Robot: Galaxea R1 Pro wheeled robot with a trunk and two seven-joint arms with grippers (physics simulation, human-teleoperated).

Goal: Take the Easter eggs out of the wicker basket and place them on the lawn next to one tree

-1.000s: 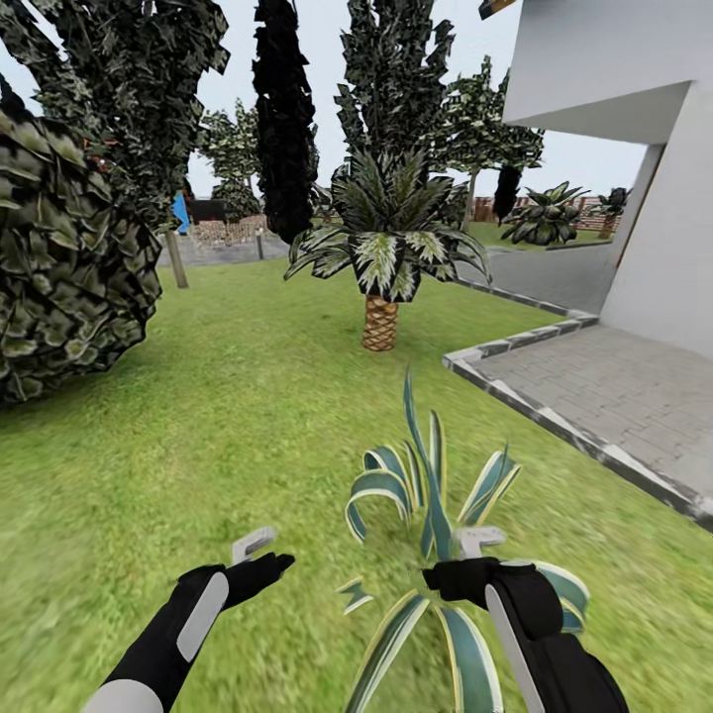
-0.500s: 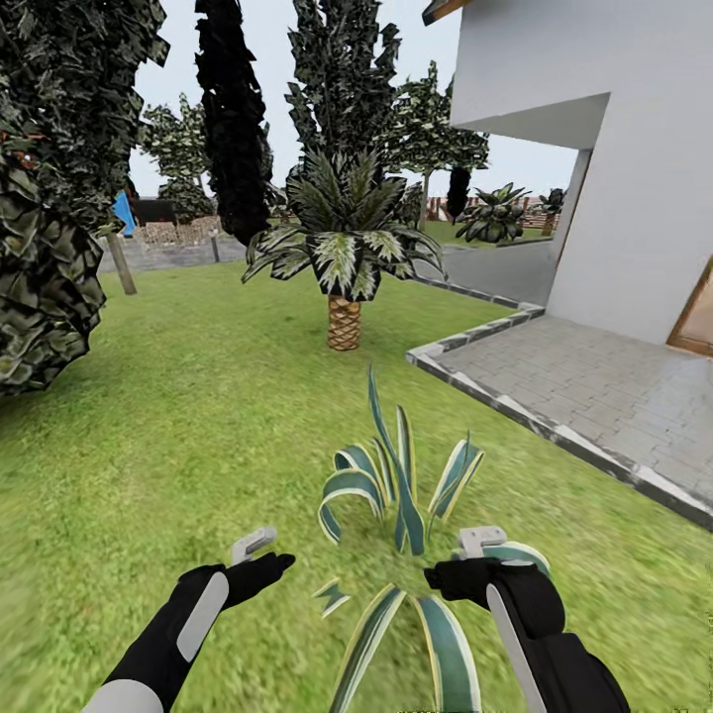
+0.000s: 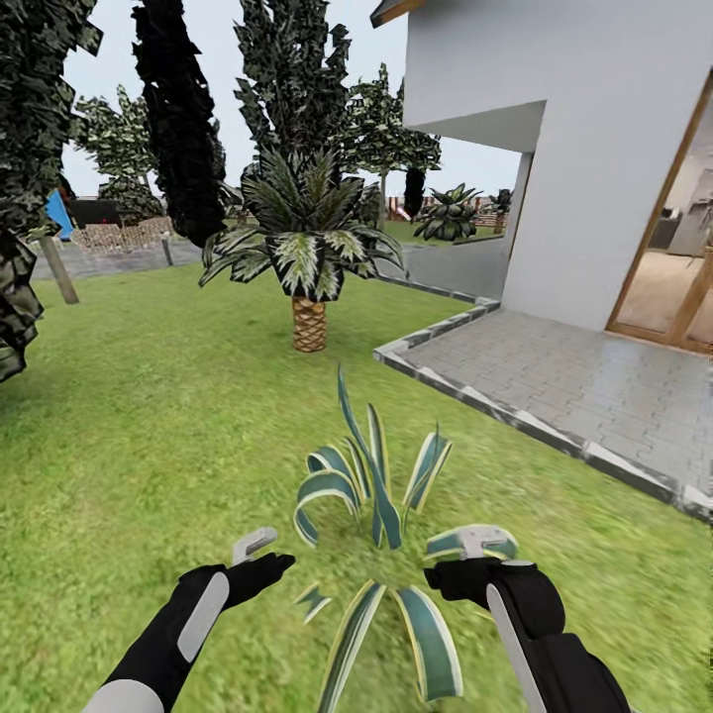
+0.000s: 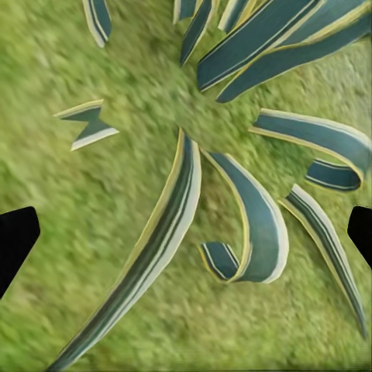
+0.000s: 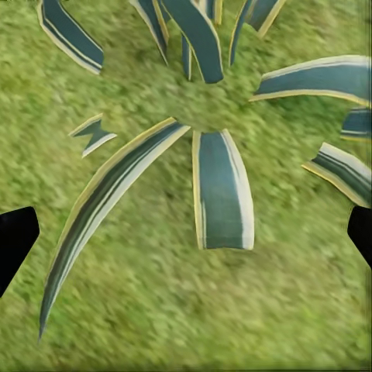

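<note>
No eggs or basket here, just lawn (image 3: 149, 416) and a striped agave (image 3: 376, 495) between both grippers. Left gripper (image 3: 259, 557) and right gripper (image 3: 473, 555) hang spread wide, empty. The eggs likely feel smooth and light; grip across the middle.

Lawn (image 3: 149, 416) with striped-leaf plant (image 3: 371, 495)

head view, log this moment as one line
phase: in transit | ahead: striped-leaf plant, small palm, lawn | right: paved patio, house | left gripper: empty | right gripper: empty
</note>
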